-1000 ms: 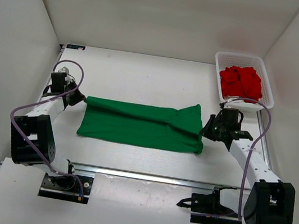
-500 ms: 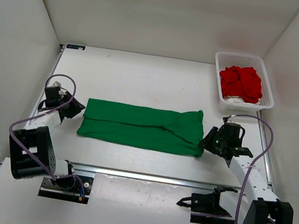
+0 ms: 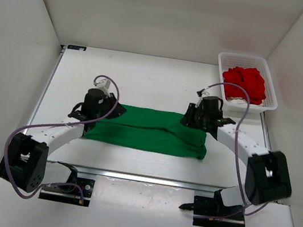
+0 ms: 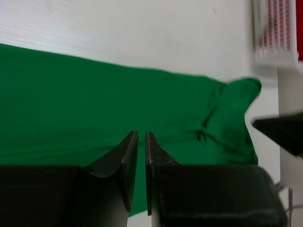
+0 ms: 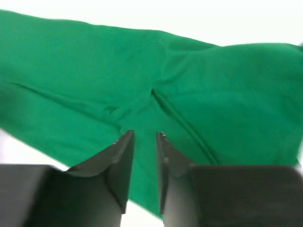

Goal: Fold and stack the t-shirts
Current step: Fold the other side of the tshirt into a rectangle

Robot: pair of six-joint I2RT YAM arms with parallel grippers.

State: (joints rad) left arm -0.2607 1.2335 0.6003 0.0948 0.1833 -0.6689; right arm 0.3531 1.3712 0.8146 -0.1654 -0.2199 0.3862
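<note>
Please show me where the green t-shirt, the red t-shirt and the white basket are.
green t-shirt [image 3: 146, 130], top external view, middle of the flat cloth.
red t-shirt [image 3: 246, 82], top external view, middle of the crumpled heap.
white basket [image 3: 244, 57], top external view, far rim.

White arms, black joints, purple cables.

Basket at 1 o'clock, left wrist view: blurred, cropped. Off-white t-shirt mostly buried under red t-shirt.

light: bright, even | shadows: soft | wrist views: blurred, table blown out
</note>
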